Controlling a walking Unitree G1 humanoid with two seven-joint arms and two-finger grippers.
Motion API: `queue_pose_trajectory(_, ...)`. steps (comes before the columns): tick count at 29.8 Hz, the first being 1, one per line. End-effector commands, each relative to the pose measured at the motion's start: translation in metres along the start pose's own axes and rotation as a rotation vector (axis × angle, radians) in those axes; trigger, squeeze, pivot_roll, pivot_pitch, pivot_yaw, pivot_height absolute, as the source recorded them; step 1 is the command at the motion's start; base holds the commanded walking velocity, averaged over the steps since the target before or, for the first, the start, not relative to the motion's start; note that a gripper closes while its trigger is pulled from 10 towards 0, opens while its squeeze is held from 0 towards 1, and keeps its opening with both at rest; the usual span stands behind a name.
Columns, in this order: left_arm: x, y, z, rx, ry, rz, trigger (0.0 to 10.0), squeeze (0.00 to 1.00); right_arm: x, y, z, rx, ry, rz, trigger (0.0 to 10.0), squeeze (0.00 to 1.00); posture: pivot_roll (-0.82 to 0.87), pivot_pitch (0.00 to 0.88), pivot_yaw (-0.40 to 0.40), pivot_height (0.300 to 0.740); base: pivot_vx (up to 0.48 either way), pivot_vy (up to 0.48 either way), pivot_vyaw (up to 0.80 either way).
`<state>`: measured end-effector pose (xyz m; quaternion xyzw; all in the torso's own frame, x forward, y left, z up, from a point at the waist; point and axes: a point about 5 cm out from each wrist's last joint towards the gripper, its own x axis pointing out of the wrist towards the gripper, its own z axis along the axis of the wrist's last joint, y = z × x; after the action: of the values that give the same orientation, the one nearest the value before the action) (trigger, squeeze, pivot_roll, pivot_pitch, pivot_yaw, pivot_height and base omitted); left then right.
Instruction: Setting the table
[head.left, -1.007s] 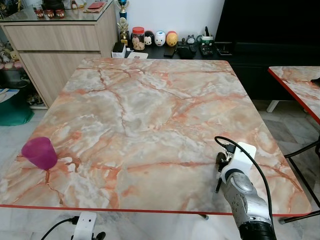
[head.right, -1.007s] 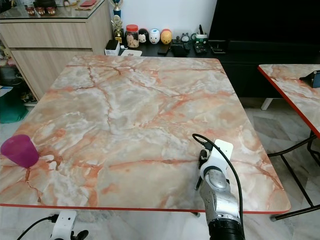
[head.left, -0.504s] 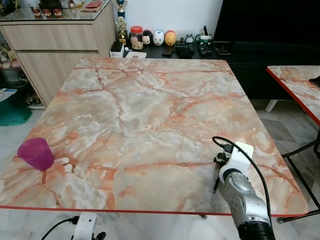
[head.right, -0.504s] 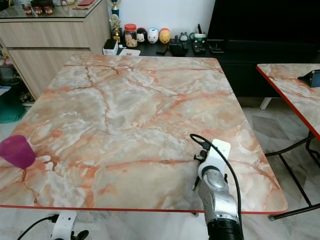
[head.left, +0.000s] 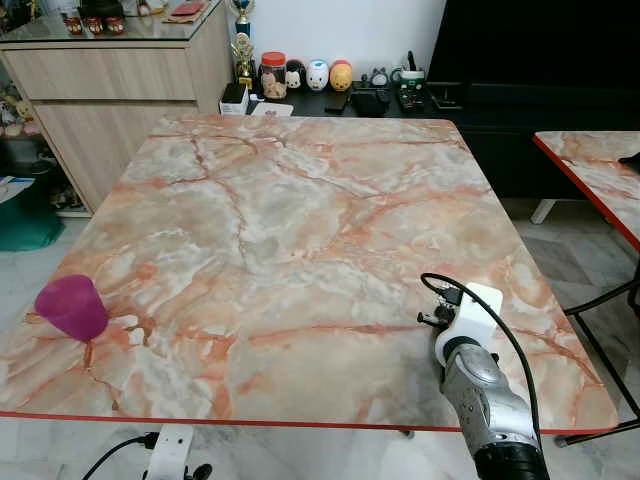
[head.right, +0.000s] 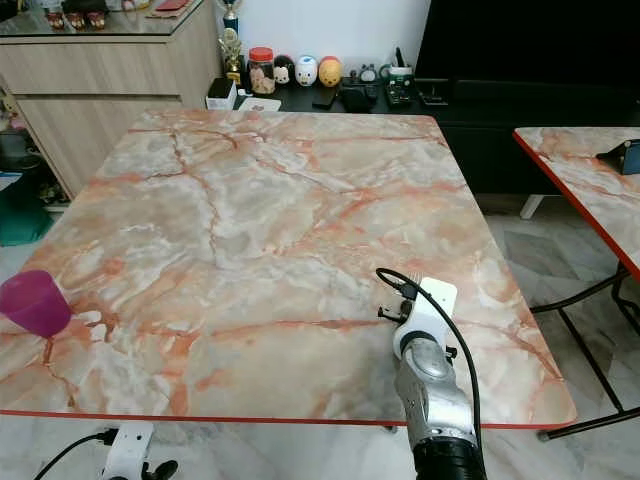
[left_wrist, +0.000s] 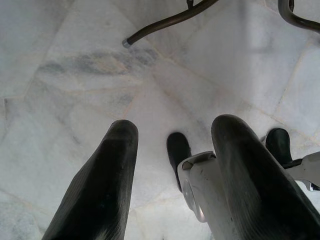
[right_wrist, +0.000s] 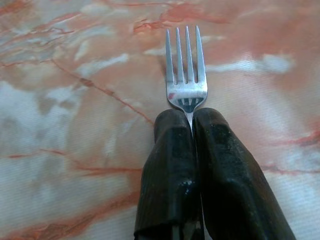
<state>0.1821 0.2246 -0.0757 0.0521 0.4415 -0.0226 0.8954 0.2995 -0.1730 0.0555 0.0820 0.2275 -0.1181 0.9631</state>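
Over the table's (head.left: 300, 220) near right — right gripper (right_wrist: 191, 117) pinching a fork (right_wrist: 185, 75), tines forward

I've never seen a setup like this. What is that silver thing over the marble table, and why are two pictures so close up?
It is the arm of a humanoid robot setting the table. Two pictures come from cameras in its head, looking down on the marble table, where a purple cup stands near the robot's left edge. The close-ups come from cameras on its wrists. The right gripper is shut on a metal fork, held above the tabletop. The left gripper hangs open over the tiled floor, holding nothing.
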Motion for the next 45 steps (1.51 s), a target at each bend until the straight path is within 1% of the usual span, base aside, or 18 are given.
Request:
queue_pose_trajectory(1, -0.001, -0.001, -0.005, 0.017, 0.017, -0.006, 10.0, 0.00, 0.001, 0.002, -0.006, -0.012, 0.030, 0.018, 0.0, 0.00, -0.01, 0.000, -0.036, 0.740, 0.000, 0.000, 0.00)
queue_pose_trajectory(4, -0.001, -0.001, -0.005, 0.016, 0.017, -0.005, 10.0, 0.00, 0.001, 0.003, -0.005, -0.017, 0.026, 0.026, 0.0, 0.00, 0.00, 0.000, -0.037, 0.740, 0.000, 0.000, 0.00)
queue_pose_trajectory(6, -0.001, -0.001, -0.005, 0.015, 0.017, -0.004, 10.0, 0.00, 0.001, 0.003, -0.003, -0.062, 0.007, 0.022, 0.0, 0.00, 0.00, 0.000, -0.038, 0.740, 0.000, 0.000, 0.00)
queue_pose_trajectory(8, -0.001, -0.001, -0.004, 0.015, 0.017, -0.004, 10.0, 0.00, 0.001, 0.002, -0.002, -0.067, -0.003, 0.019, 0.0, 0.00, 0.00, 0.000, -0.038, 0.740, 0.000, 0.000, 0.00)
queue_pose_trajectory(10, -0.001, -0.001, -0.004, 0.013, 0.017, -0.001, 10.0, 0.00, -0.001, 0.002, 0.006, -0.050, -0.068, 0.021, 0.0, 0.00, 0.00, 0.000, -0.039, 0.740, 0.000, 0.000, 0.00)
queue_pose_trajectory(11, -0.001, -0.001, -0.004, 0.013, 0.018, -0.001, 10.0, 0.00, -0.002, 0.003, 0.009, -0.057, -0.091, 0.020, 3.9, 0.00, 0.00, 0.000, -0.039, 0.740, 0.000, 0.000, 0.00)
queue_pose_trajectory(12, -0.001, -0.001, -0.004, 0.013, 0.019, 0.000, 10.0, 0.00, -0.003, 0.002, 0.015, -0.077, -0.131, 0.017, 10.0, 0.00, 0.00, 0.000, -0.039, 0.740, 0.000, 0.000, 0.00)
queue_pose_trajectory(15, -0.001, 0.000, -0.004, 0.013, 0.021, 0.000, 10.0, 0.00, -0.007, 0.002, 0.022, -0.108, -0.194, 0.017, 10.0, 0.00, 0.00, 0.000, -0.039, 0.740, 0.000, 0.000, 0.00)
queue_pose_trajectory(17, -0.001, 0.000, -0.004, 0.013, 0.022, 0.000, 10.0, 0.00, -0.013, 0.001, 0.028, -0.134, -0.258, 0.025, 10.0, 0.00, 0.00, 0.000, -0.040, 0.740, 0.000, 0.000, 0.00)
queue_pose_trajectory(18, -0.001, 0.000, -0.004, 0.013, 0.022, 0.000, 10.0, 0.00, -0.019, 0.001, 0.031, -0.147, -0.305, 0.040, 10.0, 0.00, -0.01, 0.000, -0.039, 0.740, 0.000, 0.000, 0.00)
queue_pose_trajectory(22, -0.001, -0.001, -0.004, 0.014, 0.023, 0.000, 10.0, 0.00, -0.028, 0.000, 0.034, -0.180, -0.371, 0.062, 10.0, 0.00, -0.01, 0.000, -0.038, 0.740, 0.000, 0.000, 0.00)
queue_pose_trajectory(24, 0.000, -0.001, -0.004, 0.015, 0.024, 0.001, 10.0, 0.00, -0.037, -0.005, 0.037, -0.226, -0.440, 0.064, 10.0, 0.00, -0.01, 0.000, -0.038, 0.740, 0.000, 0.000, 0.00)
queue_pose_trajectory(29, 0.000, 0.000, -0.004, 0.018, 0.025, 0.004, 10.0, 0.00, -0.048, -0.012, 0.043, -0.250, -0.536, 0.048, 10.0, 0.00, -0.01, 0.000, -0.033, 0.740, 0.000, 0.000, 0.00)
queue_pose_trajectory(31, 0.000, 0.000, -0.004, 0.021, 0.027, 0.006, 10.0, 0.00, -0.052, -0.013, 0.045, -0.240, -0.572, 0.052, 10.0, 0.00, -0.01, 0.000, -0.033, 0.740, 0.000, 0.000, 0.00)
queue_pose_trajectory(34, 0.000, 0.000, -0.003, 0.022, 0.027, 0.007, 10.0, 0.00, -0.055, -0.010, 0.049, -0.241, -0.600, 0.081, 10.0, 0.00, -0.01, 0.000, -0.033, 0.740, 0.000, 0.000, 0.00)
queue_pose_trajectory(36, 0.000, 0.001, -0.003, 0.020, 0.027, 0.009, 10.0, 0.00, -0.058, -0.003, 0.053, -0.287, -0.647, 0.121, 10.0, 0.00, -0.01, 0.000, -0.032, 0.740, 0.000, 0.000, 0.00)
queue_pose_trajectory(40, 0.000, 0.001, -0.004, 0.019, 0.028, 0.012, 10.0, 0.00, -0.062, 0.006, 0.055, -0.330, -0.686, 0.169, 10.0, 0.00, -0.01, 0.000, -0.032, 0.740, 0.000, 0.000, 0.00)
queue_pose_trajectory(45, 0.000, 0.001, -0.003, 0.017, 0.026, 0.019, 10.0, 0.00, -0.061, 0.007, 0.056, -0.332, -0.695, 0.171, 10.0, 0.00, -0.01, 0.000, -0.031, 0.740, 0.000, 0.000, 0.00)
